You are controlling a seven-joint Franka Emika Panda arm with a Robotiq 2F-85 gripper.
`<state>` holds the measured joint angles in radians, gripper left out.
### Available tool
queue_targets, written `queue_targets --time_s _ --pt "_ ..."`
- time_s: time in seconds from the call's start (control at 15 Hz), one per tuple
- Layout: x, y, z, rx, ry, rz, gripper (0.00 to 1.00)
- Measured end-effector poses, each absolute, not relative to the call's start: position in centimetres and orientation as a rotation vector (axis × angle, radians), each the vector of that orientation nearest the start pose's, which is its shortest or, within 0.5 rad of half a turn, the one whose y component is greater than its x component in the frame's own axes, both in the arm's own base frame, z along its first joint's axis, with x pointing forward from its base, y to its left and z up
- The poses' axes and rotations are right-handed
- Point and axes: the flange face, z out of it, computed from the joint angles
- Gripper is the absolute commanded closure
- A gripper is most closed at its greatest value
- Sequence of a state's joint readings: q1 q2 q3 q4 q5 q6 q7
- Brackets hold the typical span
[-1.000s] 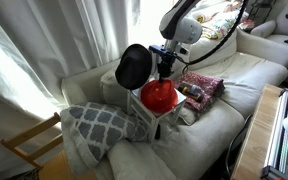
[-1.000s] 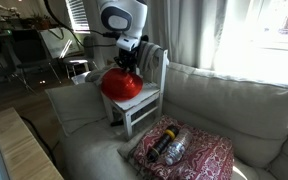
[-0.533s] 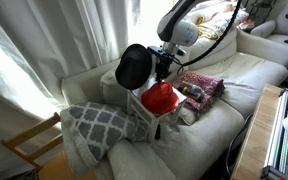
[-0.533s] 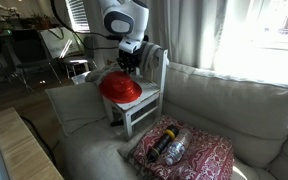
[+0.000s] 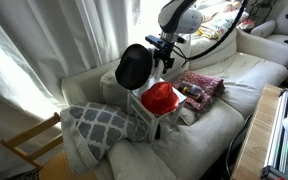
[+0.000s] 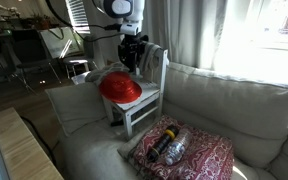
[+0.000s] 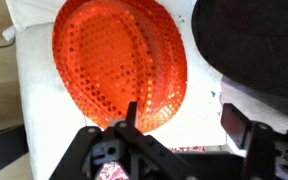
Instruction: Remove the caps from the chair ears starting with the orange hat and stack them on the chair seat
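On the pale chair seat (image 7: 32, 100), orange hat (image 7: 119, 65), round, dimpled

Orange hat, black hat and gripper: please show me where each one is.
orange hat (image 7: 119, 65), wrist view, middle of its crown.
black hat (image 5: 134, 68), in an exterior view, middle of the hat.
gripper (image 7: 180, 118), wrist view, midway between its fingertips.

The pale sofa (image 5: 239, 72) carries a white chair (image 6: 139, 105) at its middle. In an exterior view, a grey lattice cushion (image 5: 99, 125) lies near-left and a red patterned cushion (image 5: 199, 88) lies right.
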<state>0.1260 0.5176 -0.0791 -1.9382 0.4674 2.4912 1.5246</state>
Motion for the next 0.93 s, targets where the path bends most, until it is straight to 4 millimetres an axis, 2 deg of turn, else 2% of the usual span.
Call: queue_targets --time_s 0.27,0.6,0.73,0.93 --pt "61.9 4.1 26.8 -2.042 2.205 -0.001 0.00" --pt "60.7 8.8 33.0 -2.290 1.953 -0.211 0.00" --pt "60.3 11.1 34.6 -2.352 1.851 -0.257 0.00" --pt "59.9 14.9 35.0 -2.453 1.648 -0.304 0.00"
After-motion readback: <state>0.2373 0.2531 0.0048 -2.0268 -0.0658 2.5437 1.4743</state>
